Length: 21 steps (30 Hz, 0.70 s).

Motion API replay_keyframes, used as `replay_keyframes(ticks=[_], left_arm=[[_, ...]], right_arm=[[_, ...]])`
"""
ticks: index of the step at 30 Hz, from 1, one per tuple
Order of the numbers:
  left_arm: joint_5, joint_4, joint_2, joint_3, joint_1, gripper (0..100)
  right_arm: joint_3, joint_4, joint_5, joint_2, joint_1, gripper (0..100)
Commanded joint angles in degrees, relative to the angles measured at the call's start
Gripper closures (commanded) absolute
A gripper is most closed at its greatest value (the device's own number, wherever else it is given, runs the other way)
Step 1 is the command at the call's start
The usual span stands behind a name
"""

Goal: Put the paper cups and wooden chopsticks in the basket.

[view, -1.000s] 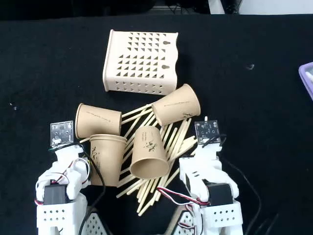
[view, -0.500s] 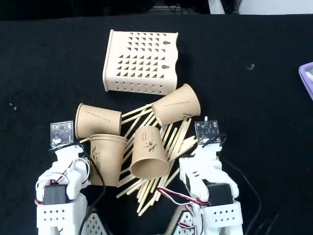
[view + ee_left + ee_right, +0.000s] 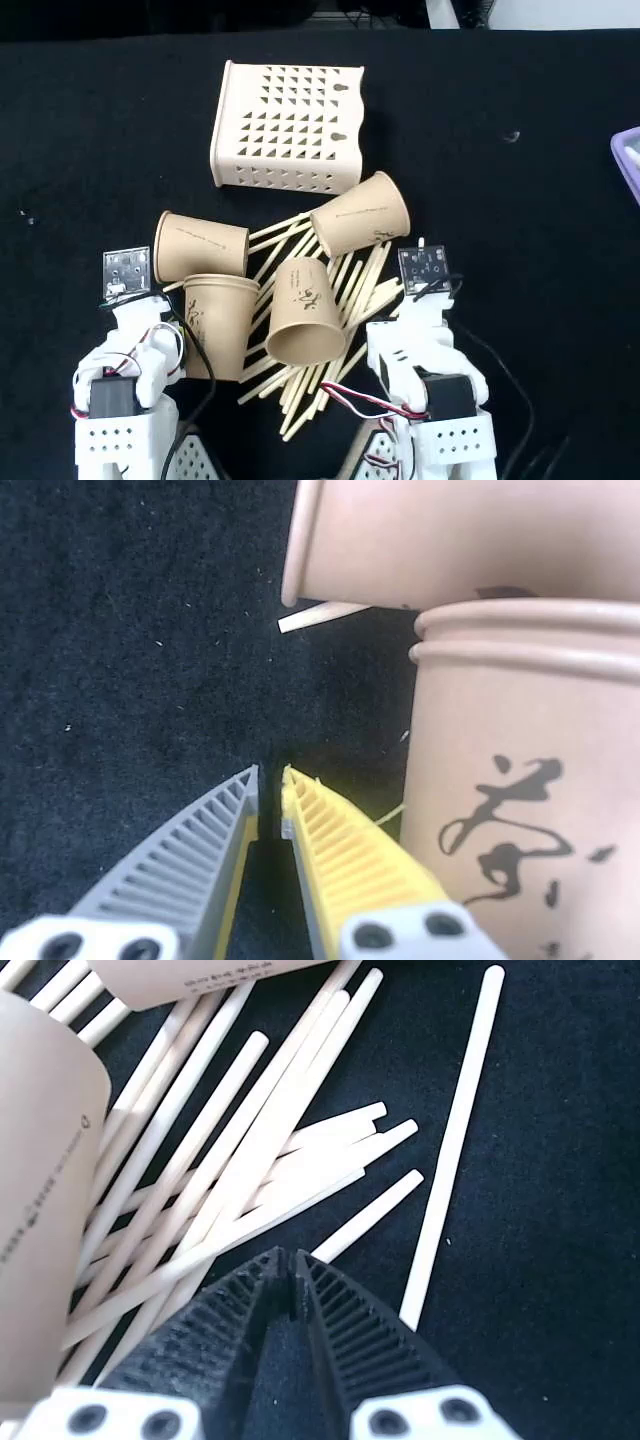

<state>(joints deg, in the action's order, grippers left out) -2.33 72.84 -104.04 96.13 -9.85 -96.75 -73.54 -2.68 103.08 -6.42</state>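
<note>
The black bench point(image 3: 520, 220) carries everything. The cream basket point(image 3: 288, 128) lies on its side towards the far edge. Four paper cups point(image 3: 300, 312) lie tipped over scattered wooden chopsticks point(image 3: 362, 285) just before it. The left jaws and right jaws are pressed together, empty.

2 white arms point(image 3: 118, 432) with red and black cables point(image 3: 342, 399); left gripper point(image 3: 268, 776) grey-yellow, right gripper point(image 3: 296, 1258) black, ridged.
</note>
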Motion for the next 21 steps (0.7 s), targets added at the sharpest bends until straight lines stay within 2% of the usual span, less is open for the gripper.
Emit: replay_keyframes(ticks=[1, 12, 21], left_arm=[[0.18, 0.26, -0.35, 1.19, 0.40, 95], [0.18, 0.26, -0.35, 1.19, 0.40, 95], [0.09, 0.26, -0.26, 1.19, 6.20, 95]], right_arm=[[0.13, -0.35, -0.70, 3.65, 0.88, 98.3], [0.13, -0.35, -0.70, 3.65, 0.88, 98.3], [0.13, -0.35, -0.97, 3.65, 0.62, 98.3]])
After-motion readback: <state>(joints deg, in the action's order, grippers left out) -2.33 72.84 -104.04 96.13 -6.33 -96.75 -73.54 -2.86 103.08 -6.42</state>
